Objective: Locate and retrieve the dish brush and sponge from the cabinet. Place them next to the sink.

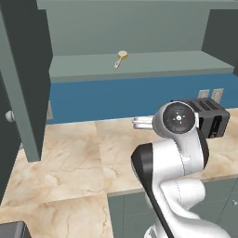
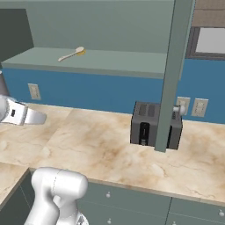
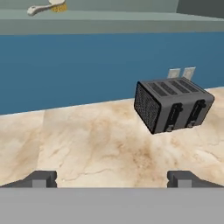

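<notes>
A: In the left base view, where was the dish brush (image 1: 121, 58)?

B: It lay on the pale shelf (image 1: 139, 65) of the open cabinet, well above the toaster (image 1: 207, 114) and to its left. The cabinet door (image 1: 25, 79) stood swung out, far left of the toaster, and the toaster sat on the marble counter (image 1: 69, 158). The arm's wrist joint hid much of the toaster, so the fingers were not clear there.

A: And from the right base view?

B: The dish brush (image 2: 71, 54) rested on the same shelf (image 2: 96, 61), up and to the left of the toaster (image 2: 151, 124). The other cabinet door (image 2: 173, 74) hung edge-on, just in front of the toaster. The hand poked in low, well left of the toaster, far below the brush.

A: The hand view?

B: The gripper (image 3: 113, 179) had its two fingertips (image 3: 43, 178) spread wide apart, with nothing between them. It hovered over the counter (image 3: 87, 144), nearer than the toaster (image 3: 173, 105) and to its left. The dish brush (image 3: 47, 7) sat on the shelf, high above the toaster and leftward, well apart from the gripper.
</notes>
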Robot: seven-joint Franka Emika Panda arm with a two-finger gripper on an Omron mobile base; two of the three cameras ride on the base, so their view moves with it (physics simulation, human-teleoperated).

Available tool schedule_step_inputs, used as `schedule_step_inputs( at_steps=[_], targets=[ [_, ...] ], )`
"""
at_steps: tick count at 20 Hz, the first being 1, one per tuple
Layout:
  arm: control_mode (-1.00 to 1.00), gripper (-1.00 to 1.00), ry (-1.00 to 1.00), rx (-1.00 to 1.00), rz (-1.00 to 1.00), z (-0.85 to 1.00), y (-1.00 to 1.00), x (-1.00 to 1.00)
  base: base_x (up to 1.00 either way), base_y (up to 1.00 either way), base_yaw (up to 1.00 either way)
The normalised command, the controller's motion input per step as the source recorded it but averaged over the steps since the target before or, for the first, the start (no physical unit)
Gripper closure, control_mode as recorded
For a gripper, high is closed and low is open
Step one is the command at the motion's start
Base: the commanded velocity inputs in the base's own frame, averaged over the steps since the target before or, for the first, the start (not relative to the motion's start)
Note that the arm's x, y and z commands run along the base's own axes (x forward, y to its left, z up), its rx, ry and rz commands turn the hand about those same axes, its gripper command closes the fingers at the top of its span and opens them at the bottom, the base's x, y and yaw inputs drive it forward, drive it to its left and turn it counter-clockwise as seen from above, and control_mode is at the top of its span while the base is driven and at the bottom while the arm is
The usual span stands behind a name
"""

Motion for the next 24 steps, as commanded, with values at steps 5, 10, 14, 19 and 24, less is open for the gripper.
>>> schedule_step_inputs(
  at_steps=[5, 10, 14, 19, 24],
  targets=[
    [-1.00, -1.00, -0.04, 0.02, 0.02, 0.43, 0.24, 0.02, 0.00, 0.00, 0.00],
    [-1.00, -1.00, 0.04, 0.19, 0.04, 0.29, -0.27, 0.35, 0.00, 0.00, 0.00],
    [-1.00, -1.00, 0.06, 0.07, 0.02, 0.31, 0.10, 0.19, 0.00, 0.00, 0.00],
    [-1.00, -1.00, -0.02, -0.11, 0.07, 0.19, 0.12, 0.15, 0.00, 0.00, 0.00],
    [-1.00, -1.00, 0.01, -0.11, 0.12, 0.18, 0.03, 0.44, 0.00, 0.00, 0.00]
  ],
)
